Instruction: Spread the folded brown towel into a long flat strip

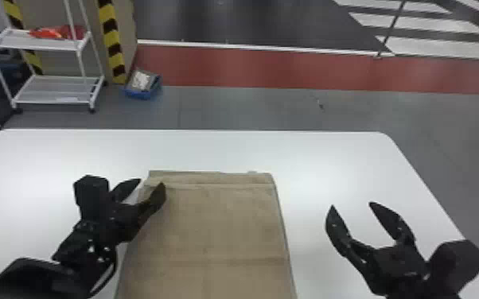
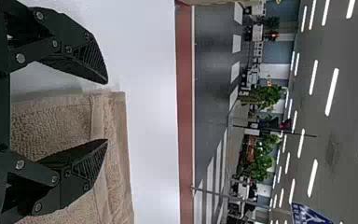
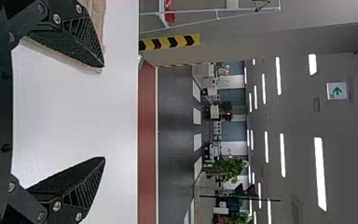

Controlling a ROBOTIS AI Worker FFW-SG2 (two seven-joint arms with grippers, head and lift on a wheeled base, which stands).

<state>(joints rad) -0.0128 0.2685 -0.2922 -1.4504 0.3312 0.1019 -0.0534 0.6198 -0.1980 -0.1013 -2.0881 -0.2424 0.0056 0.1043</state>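
Brown terry towel (image 1: 215, 230) lies in front of the robot, between its two arms, with what looks like its long axis running straight away from the robot. Layered edges make a narrow band (image 1: 211, 179) across its far end. The left gripper (image 1: 151, 182) is the nearer one by a good way: it is at the far left corner, fingers parted and holding nothing, one over the cloth and the other just outside its left side. Whether that inner finger touches the towel is hard to tell from here. The right gripper (image 1: 351, 204), also open and empty, hangs off the right side over the white table (image 1: 310, 153), well apart from the cloth. So the towel lies to its left, and taking the far right corner would probably call for a move inward and a little forward.
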